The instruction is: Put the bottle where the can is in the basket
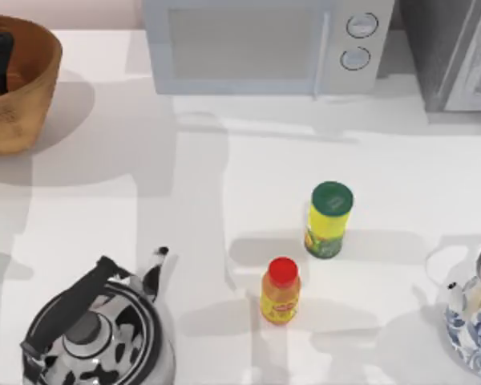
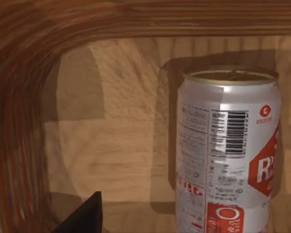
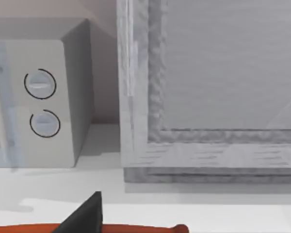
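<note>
Bottle (image 1: pixel 280 290) stands upright, red cap up.

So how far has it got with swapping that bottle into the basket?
Nothing looks done yet. The bottle stands untouched on the table, far from the basket. In hand: the left claw is inside the basket, beside the upright can, not gripping it. Left: clear the can, then carry the bottle in.
</note>
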### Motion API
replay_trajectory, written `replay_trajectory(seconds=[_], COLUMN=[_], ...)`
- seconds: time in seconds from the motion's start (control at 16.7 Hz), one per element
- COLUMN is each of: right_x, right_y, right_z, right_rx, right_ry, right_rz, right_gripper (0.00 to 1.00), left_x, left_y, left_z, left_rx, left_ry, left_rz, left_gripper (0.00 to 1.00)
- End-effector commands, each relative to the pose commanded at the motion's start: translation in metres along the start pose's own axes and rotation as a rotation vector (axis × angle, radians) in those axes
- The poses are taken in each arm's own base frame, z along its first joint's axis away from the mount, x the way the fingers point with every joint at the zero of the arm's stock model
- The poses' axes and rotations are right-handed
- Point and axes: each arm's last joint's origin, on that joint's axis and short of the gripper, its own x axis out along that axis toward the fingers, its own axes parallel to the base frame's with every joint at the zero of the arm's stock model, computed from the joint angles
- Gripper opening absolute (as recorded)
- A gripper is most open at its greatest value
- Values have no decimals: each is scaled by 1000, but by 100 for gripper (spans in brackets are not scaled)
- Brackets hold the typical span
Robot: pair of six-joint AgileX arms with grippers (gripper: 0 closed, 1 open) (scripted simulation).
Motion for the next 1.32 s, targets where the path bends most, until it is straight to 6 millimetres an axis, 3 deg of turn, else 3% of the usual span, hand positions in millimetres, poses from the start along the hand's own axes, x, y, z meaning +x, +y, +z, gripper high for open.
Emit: replay_trajectory(seconds=[0.36, 0.9, 1.26, 1.32], right_x=[0, 0, 0, 0], right_y=[0, 0, 0, 0], right_z=[0, 0, 0, 0], right_rx=[0, 0, 0, 0], right_ry=[0, 0, 0, 0], right_rz=[0, 0, 0, 0], right_gripper=[100, 100, 100, 100], left_x=[3, 53, 59, 59], left_y=[-2, 1, 1, 1], left_z=[1, 4, 3, 3], left_rx=[3, 0, 0, 0], left_ry=[0, 5, 3, 3], left_rz=[0, -1, 0, 0], left_gripper=[100, 100, 100, 92])
